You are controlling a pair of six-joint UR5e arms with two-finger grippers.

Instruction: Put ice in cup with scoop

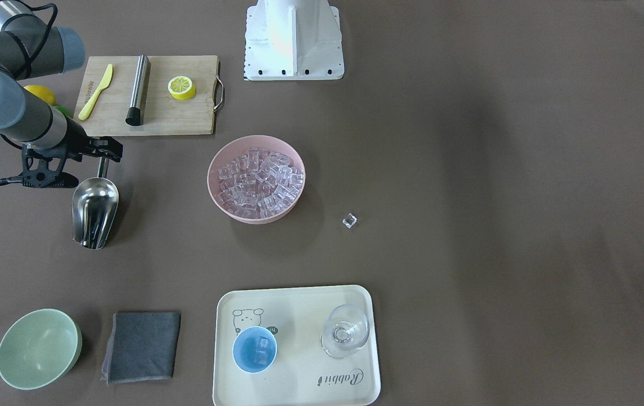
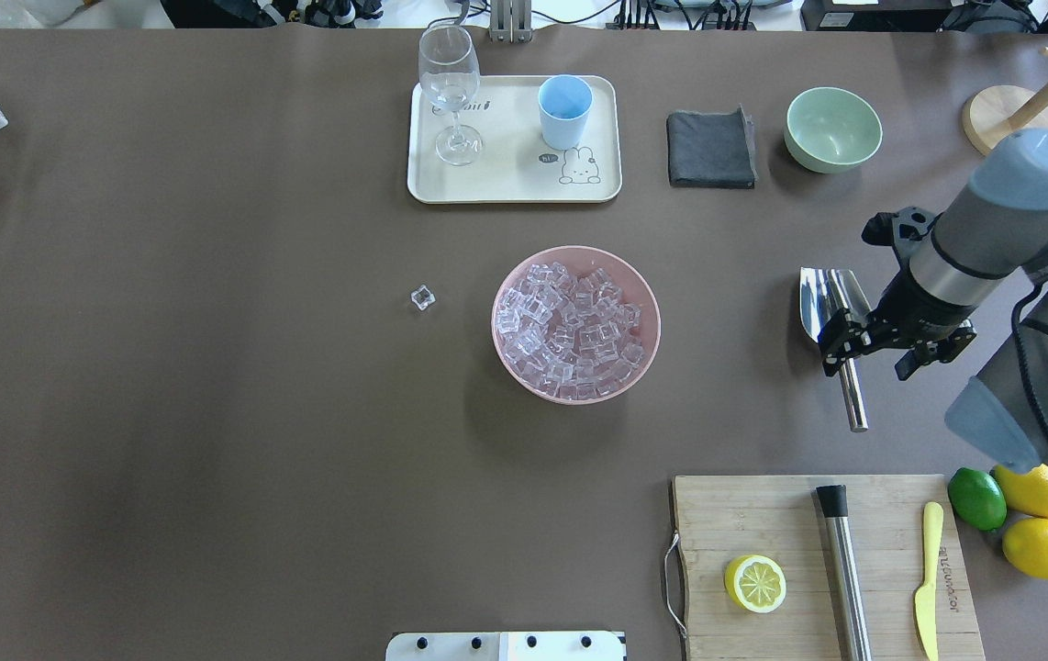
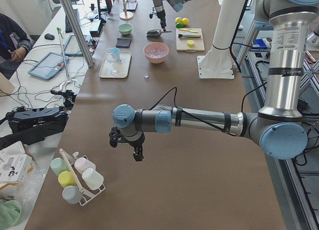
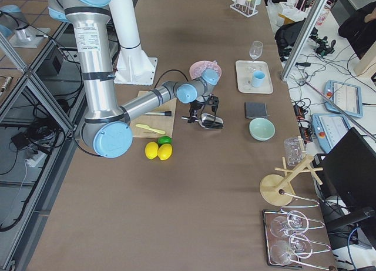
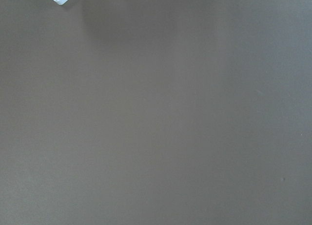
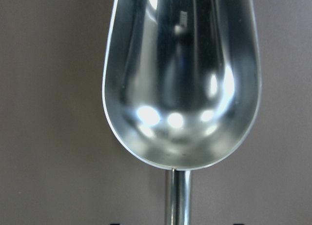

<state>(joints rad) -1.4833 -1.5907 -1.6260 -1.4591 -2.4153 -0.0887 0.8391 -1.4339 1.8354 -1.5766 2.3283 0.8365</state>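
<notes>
The brown table [image 2: 212,413] is carrying everything. The left arm [image 3: 199,121] is reaching over bare tabletop well apart from the work; its gripper [image 3: 130,145] is spread wide open. The right arm [image 2: 992,239] is leaning down with its gripper [image 2: 845,344] spread, straddling the thin handle of the scoop [image 2: 822,294] without gripping it. The scoop is lying empty on the table, well right of the pink bowl [image 2: 654,312]. On the cream tray [image 2: 506,188] the cup [image 1: 254,349] is standing upright, holding two cubes. The ice [image 2: 570,330] is heaping the bowl, with one loose cube [image 2: 422,296] lying apart.
</notes>
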